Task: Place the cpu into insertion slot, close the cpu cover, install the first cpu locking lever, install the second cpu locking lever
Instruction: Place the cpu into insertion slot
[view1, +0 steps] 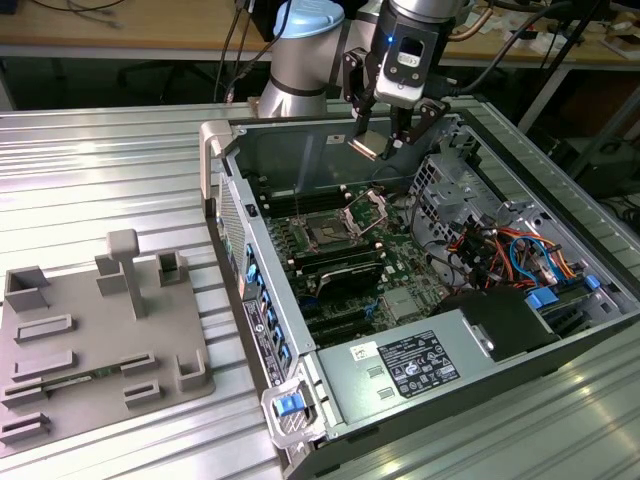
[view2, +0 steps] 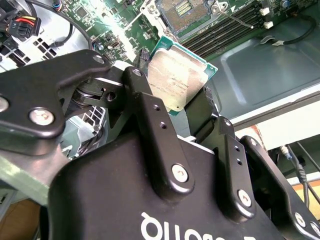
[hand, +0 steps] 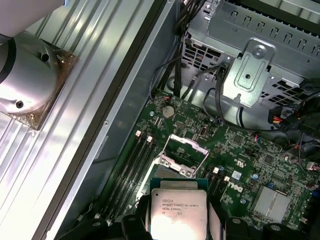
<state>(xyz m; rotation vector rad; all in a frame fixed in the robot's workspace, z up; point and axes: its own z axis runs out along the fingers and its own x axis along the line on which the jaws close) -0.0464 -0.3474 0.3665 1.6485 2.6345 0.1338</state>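
My gripper (view1: 384, 142) hangs above the open computer case, shut on the cpu (view1: 367, 147), a small square chip with a silver-grey top. In both wrist views the black fingers (view2: 150, 112) clamp the cpu (view2: 176, 79) (hand: 177, 210) by two opposite edges, tilted, well above the motherboard. The insertion slot (view1: 326, 233) (view2: 183, 11) lies bare on the green board below and toward the exterior view's left of the gripper. The cpu cover (view1: 366, 210) (hand: 183, 150), a shiny metal frame, stands swung up beside the slot.
The case walls (view1: 300, 140) ring the board. A metal drive cage (hand: 260, 65) and coloured cables (view1: 500, 250) sit on the exterior view's right. Memory slots (view1: 335, 265) flank the socket. A grey fixture plate (view1: 90, 340) lies on the ribbed table at the left.
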